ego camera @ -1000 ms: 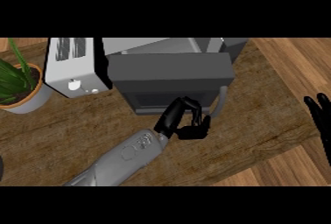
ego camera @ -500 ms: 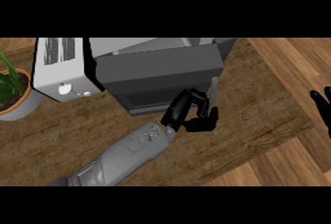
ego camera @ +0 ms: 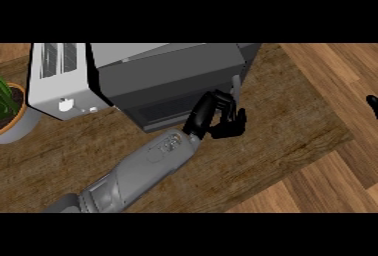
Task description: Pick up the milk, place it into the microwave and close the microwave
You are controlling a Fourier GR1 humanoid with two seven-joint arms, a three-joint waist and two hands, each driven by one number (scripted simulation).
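Head view: the grey microwave [ego camera: 173, 80] stands on the wooden table [ego camera: 288, 125], its dark door facing the lower edge of the view and still slightly ajar, with the light handle [ego camera: 235, 85] at its right side. The milk does not show anywhere here, neither on the table nor in a robot hand. The left robot hand [ego camera: 220, 116] comes up on its grey forearm [ego camera: 140, 170] from the lower left and sits against the lower right corner of the microwave door, just below the handle; its fingers are curled together, and nothing shows inside them. At the right edge only a dark tip of the right robot hand [ego camera: 373, 105] shows, and I cannot tell how it is set. Left of the microwave stands a white toaster [ego camera: 59, 80], touching or just beside it. A potted plant [ego camera: 11, 112] sits at the far left edge.
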